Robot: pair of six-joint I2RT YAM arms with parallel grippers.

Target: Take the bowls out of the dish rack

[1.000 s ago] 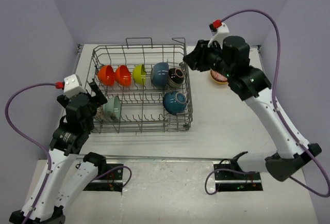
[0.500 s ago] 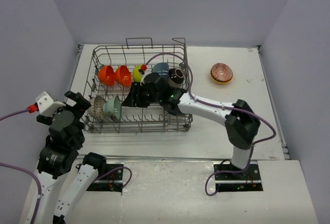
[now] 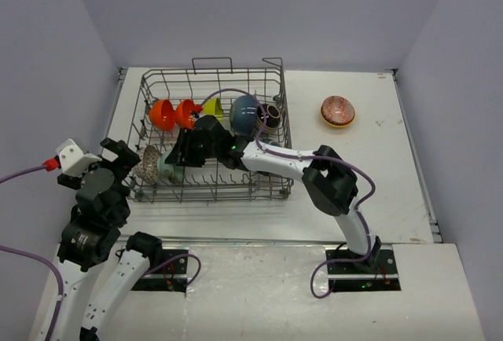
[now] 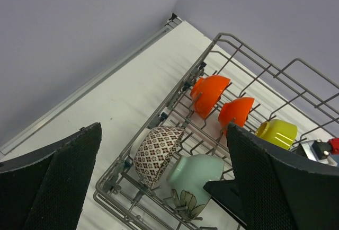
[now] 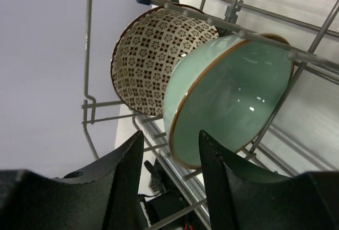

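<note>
The grey wire dish rack [image 3: 169,73] holds two orange-red bowls [image 3: 161,113], a yellow-lime bowl [image 3: 212,107], a dark blue bowl [image 3: 245,115], a black bowl with cream inside [image 3: 269,115], a patterned bowl [image 3: 147,164] and a pale green bowl [image 3: 166,170]. My right gripper [image 3: 178,155] reaches across the rack. In the right wrist view it [image 5: 171,134] is open, with the pale green bowl's [image 5: 233,97] rim between the fingertips and the patterned bowl [image 5: 159,60] behind. My left gripper [image 3: 119,152] is open and empty outside the rack's left end; its wrist view faces the patterned bowl [image 4: 156,153].
Another patterned bowl [image 3: 337,111] sits on the table right of the rack. The right arm lies over the rack's middle and hides what is under it. Upright tines and rack wires [image 5: 87,39] surround both left-end bowls. Walls close in on the left and back.
My right arm swung from the rack's right side across it to the pale green bowl at the left end. My left gripper pulled back from the rack toward the left.
</note>
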